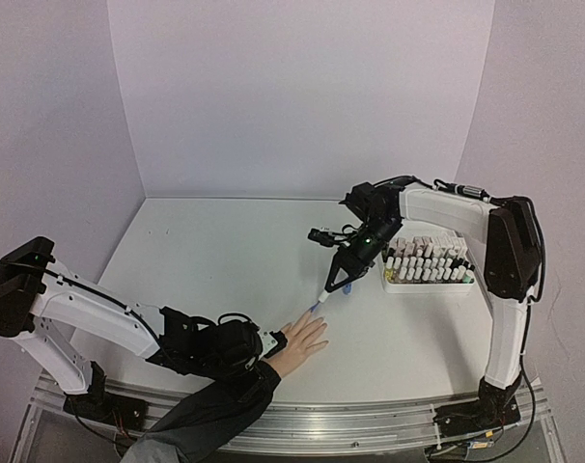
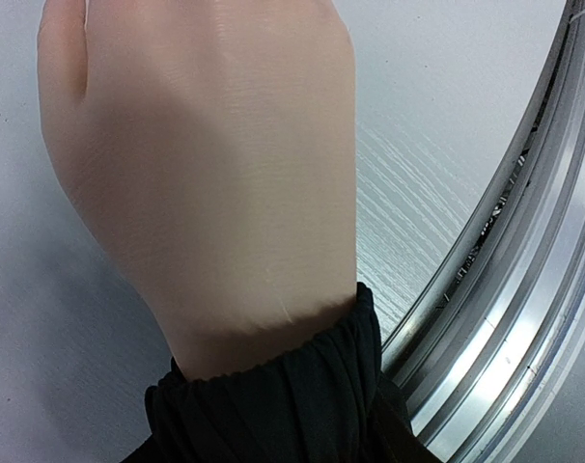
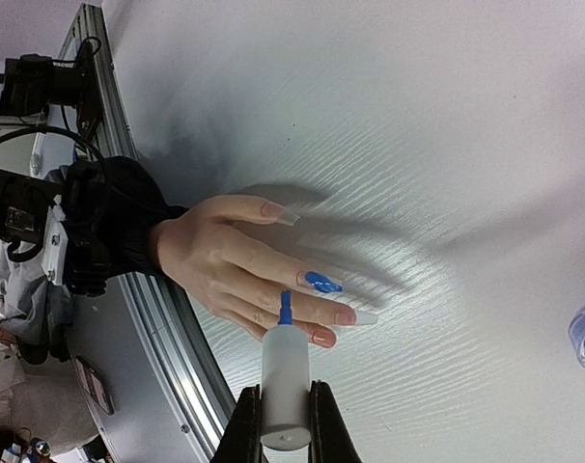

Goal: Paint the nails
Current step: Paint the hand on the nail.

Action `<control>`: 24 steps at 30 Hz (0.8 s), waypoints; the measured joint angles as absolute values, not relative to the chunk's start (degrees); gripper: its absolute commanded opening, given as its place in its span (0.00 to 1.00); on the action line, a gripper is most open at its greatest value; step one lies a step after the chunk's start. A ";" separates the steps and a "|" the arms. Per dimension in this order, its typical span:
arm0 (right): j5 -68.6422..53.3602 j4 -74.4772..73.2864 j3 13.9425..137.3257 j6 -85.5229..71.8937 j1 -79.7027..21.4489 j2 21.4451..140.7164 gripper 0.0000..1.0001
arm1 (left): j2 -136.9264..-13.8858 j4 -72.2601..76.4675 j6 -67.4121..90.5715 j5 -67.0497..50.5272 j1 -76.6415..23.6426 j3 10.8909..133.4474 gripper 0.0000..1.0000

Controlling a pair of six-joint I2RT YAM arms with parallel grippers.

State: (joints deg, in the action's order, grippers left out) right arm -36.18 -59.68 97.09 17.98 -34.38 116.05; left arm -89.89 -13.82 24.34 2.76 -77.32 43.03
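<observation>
Lavender walls [image 1: 302,96] enclose a white wood-grain table [image 1: 206,260], with a white rack of small polish bottles [image 1: 428,262] on its right side.

Progress: a light-skinned hand [image 3: 225,265] in a dark fabric sleeve [image 2: 273,405] lies palm down near the table's front edge, just beside the ribbed aluminium rail [image 2: 505,318]. Its nails [image 3: 346,315] point away from the arm bases. One blue-painted nail [image 3: 321,282] is coated. The other nails in view are bare, pinkish or pale. I judge the work early: one nail done, the rest to do.

Pose: the right arm reaches in from the rack side and slopes down toward the fingertips. The right tool [image 3: 285,429] is clenched on a white cylindrical brush cap [image 3: 285,386]. The short blue brush [image 3: 286,309] lies across a finger, short of its nail. Contact cannot be confirmed.

The left arm lies low along the front edge, with the left tool [image 1: 259,345] at the sleeved wrist. The left wrist view shows only the back of the hand. Whether this tool clamps the wrist cannot be told.
</observation>
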 measured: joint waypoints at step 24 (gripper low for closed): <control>-34.70 -59.83 99.35 17.76 -34.17 117.73 0.00 | -89.84 -13.78 24.34 2.79 -77.32 42.98 0.00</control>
State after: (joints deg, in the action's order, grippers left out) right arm -34.70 -59.83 99.35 17.76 -34.17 117.73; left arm -89.84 -13.78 24.34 2.79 -77.32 42.98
